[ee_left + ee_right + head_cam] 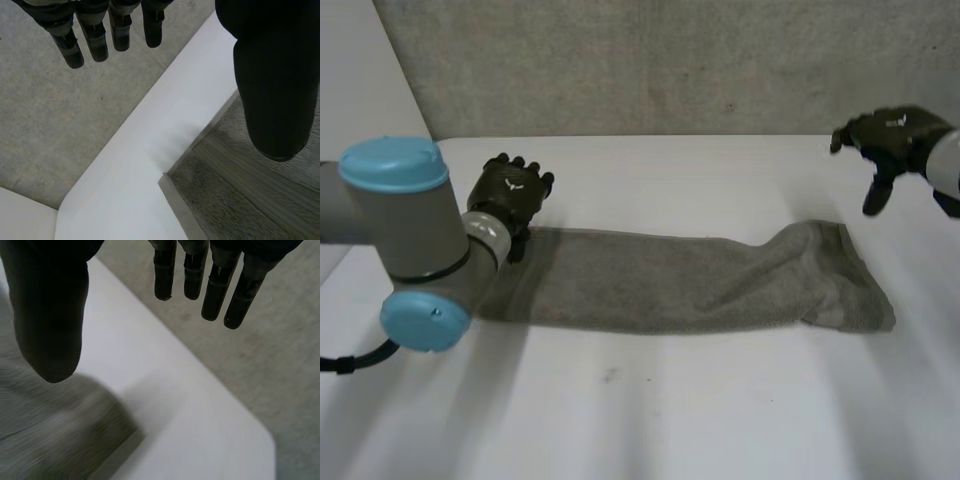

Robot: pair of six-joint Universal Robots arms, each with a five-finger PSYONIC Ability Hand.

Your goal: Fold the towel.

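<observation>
Since the towel (690,280) lies flat on the white counter (650,410) as one long narrow strip, an end-to-end fold looks like the step in hand (judgement only).

Towel's left end: the left hand (512,190) sits at the far corner. Its wrist view shows straight fingers (70,45) and the thumb (272,90) spread wide over the cloth, with nothing between them. Contact with the cloth: none. It is likely placed there so the corner can be pinched.

Towel's middle: flat, no hand near.

Towel's right end: wider and slightly rumpled. The right hand (885,140) hovers beyond the far right corner, apart from the cloth. Its wrist view shows straight fingers (215,290), the thumb (47,315) well off them, empty. It is probably on its way to take a corner at this end as the left hand's counterpart.

No grasp yet at either end.
</observation>
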